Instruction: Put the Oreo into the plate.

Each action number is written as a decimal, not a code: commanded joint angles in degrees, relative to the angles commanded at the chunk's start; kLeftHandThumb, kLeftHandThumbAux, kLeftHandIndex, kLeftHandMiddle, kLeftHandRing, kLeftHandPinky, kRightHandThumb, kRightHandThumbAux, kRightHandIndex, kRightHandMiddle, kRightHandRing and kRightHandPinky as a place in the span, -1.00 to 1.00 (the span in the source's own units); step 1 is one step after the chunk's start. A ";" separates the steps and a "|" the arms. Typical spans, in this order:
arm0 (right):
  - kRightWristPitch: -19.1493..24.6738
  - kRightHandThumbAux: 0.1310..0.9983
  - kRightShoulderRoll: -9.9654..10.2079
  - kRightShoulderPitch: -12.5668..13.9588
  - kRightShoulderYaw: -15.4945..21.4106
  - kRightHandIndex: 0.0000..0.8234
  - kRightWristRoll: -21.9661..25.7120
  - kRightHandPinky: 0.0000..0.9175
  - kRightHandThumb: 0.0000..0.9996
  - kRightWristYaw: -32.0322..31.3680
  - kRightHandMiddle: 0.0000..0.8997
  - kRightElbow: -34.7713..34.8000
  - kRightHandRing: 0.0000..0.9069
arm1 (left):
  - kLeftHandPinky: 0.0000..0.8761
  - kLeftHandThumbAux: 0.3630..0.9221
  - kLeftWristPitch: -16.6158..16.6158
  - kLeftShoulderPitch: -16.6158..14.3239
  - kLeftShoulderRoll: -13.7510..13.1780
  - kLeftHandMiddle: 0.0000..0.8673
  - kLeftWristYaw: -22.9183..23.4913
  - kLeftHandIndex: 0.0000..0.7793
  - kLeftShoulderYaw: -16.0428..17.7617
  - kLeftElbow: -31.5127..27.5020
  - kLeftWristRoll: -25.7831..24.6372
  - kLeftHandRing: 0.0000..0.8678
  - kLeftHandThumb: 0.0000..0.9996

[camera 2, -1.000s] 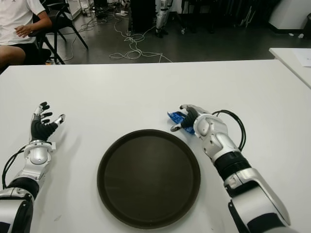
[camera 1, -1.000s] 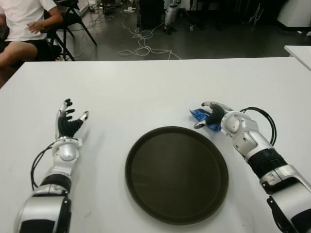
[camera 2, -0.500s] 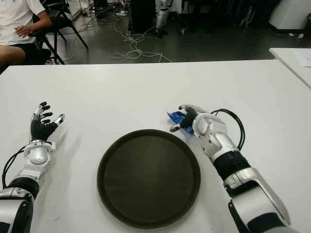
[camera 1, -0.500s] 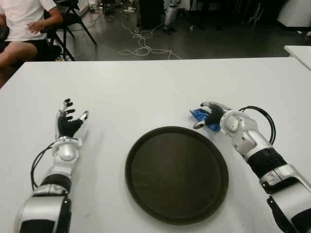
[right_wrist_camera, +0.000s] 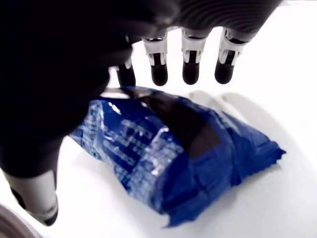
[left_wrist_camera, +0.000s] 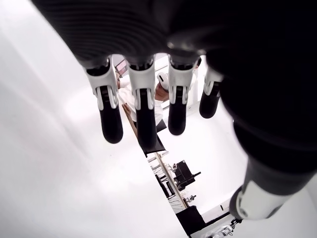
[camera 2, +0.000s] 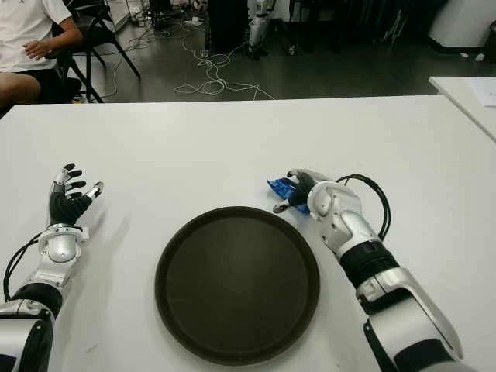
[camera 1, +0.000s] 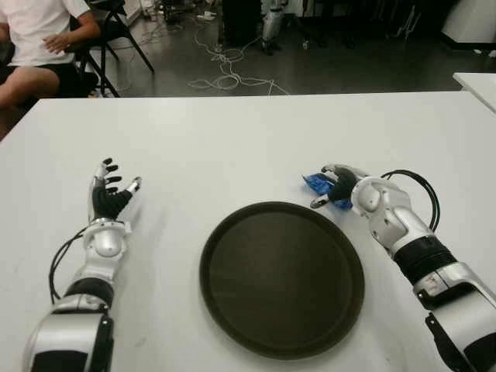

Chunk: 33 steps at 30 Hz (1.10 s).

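Item: Oreo packet (right_wrist_camera: 173,153), glossy blue crinkled wrapper with pale print, lying on the white tabletop (camera 1: 232,147) just beyond the dark round plate (camera 1: 281,277). My right hand (camera 1: 339,186) arches over it, fingers spread, ungrasped. Left hand (camera 1: 108,194) open, well apart.

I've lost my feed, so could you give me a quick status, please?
Right hand over Oreo pack, fingers open. Left hand idle, open. Pack beside plate. Path clear.
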<state>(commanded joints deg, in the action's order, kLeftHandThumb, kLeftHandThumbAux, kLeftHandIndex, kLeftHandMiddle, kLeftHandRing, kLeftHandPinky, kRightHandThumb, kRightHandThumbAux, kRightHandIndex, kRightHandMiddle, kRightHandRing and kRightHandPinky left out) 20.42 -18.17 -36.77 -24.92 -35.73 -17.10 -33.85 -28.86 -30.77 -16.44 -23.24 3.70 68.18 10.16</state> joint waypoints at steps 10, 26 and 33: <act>1.48 0.26 0.57 -0.46 -0.15 -1.00 0.07 -1.00 -1.00 -0.73 -1.00 -0.95 -1.00 | -0.45 0.20 -0.40 0.17 0.16 -0.59 0.98 -0.74 0.42 -0.28 -0.69 -0.54 -0.56; 2.79 0.28 1.11 -1.20 -0.84 -1.00 -0.03 -1.00 -1.00 -0.78 -1.00 -2.56 -1.00 | -0.31 0.15 0.11 0.21 -0.43 -0.52 -0.29 -0.73 -0.51 -0.17 0.86 -0.43 -0.56; 1.59 0.29 1.29 -1.32 -0.45 -1.00 0.54 -1.00 -1.00 0.79 -1.00 -4.99 -1.00 | -0.39 0.19 0.10 0.30 -0.27 -0.58 0.38 -0.74 0.05 -0.26 0.18 -0.51 -0.58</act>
<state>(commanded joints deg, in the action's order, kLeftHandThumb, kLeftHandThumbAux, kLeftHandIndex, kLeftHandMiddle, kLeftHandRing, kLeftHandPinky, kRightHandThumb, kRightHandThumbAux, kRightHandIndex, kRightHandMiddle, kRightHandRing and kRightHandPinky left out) 22.01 -16.88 -38.09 -25.36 -35.19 -16.31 -38.84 -28.76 -30.47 -16.71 -22.85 3.74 67.93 10.34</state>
